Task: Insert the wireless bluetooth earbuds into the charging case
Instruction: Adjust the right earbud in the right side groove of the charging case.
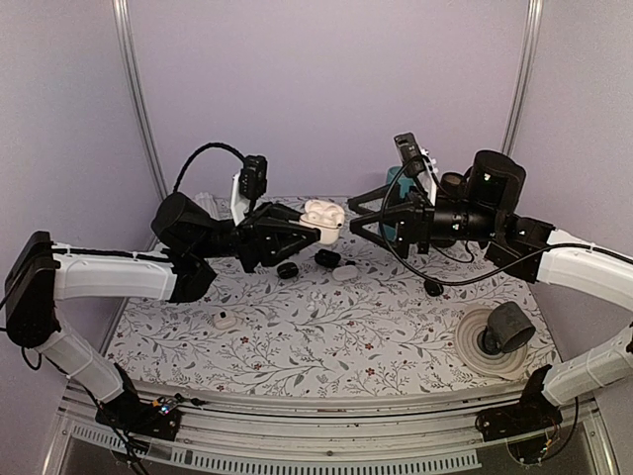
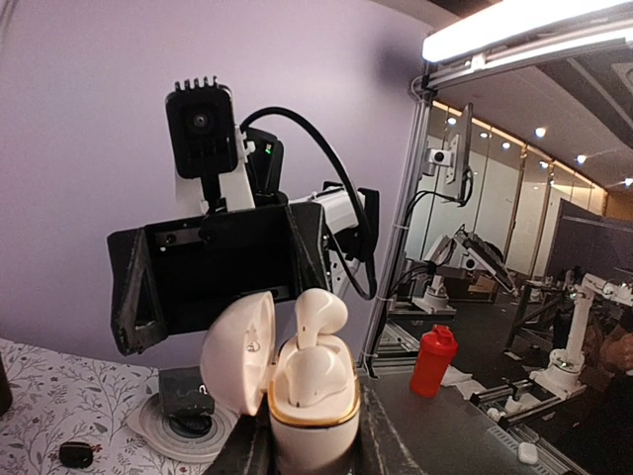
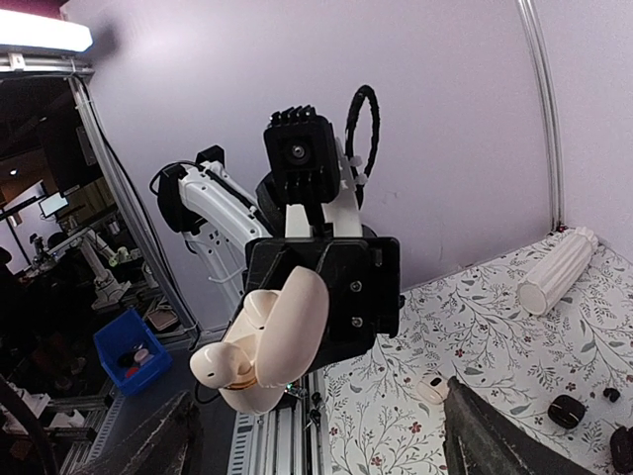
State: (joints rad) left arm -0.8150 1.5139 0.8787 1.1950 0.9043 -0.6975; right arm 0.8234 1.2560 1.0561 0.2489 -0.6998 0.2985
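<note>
so the charging case [image 2: 315, 401] is up in the air over the far middle of the desk [image 1: 326, 336], lid [image 2: 240, 351] flipped open, with the left hand [image 1: 309, 230] pinching its body from both sides. One earbud [image 2: 318, 315] is standing in it, but its head sits pretty proud of the rim, so my guess is it's dropped into its slot and not pushed home yet. A second bud is already down in the other slot, the wrist views look inside. The right hand [image 1: 358, 219] is just right of the case, fingers spread wide with nothing between them

Down on the desk below the case there's a small white piece [image 1: 345, 273] beside two black rounded bits [image 1: 288, 269], and another little white piece [image 1: 226, 321] nearer and further left. Too small to say what either is. I'd call it past halfway: both in (one maybe needs a press), lid not yet shut
</note>
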